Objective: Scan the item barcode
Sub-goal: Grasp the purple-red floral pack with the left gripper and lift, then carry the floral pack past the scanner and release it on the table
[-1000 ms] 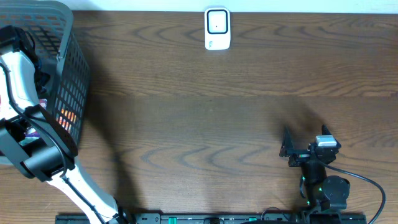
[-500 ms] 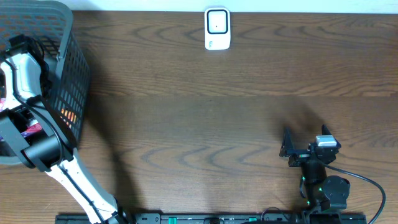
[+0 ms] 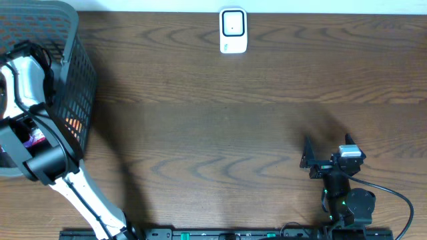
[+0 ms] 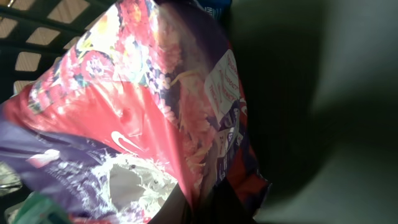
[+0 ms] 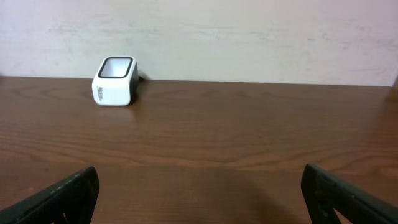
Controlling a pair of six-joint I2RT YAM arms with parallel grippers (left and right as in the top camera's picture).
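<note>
At the far left, the dark mesh basket (image 3: 75, 80) stands on the wooden table (image 3: 213, 120), and the left arm reaches down into it. The left gripper (image 4: 193, 208) shows only as a dark shape at the bottom of the left wrist view. Its fingers are closed tight, and the crinkled edge of the red, pink and purple packet (image 4: 143, 118) looks pinched between them, inside the basket. The white barcode scanner (image 3: 233, 31) sits at the far edge of the table, near the middle. At the near right, the right gripper (image 5: 200, 171) rests low over the table, its fingers spread wide with nothing in them.
</note>
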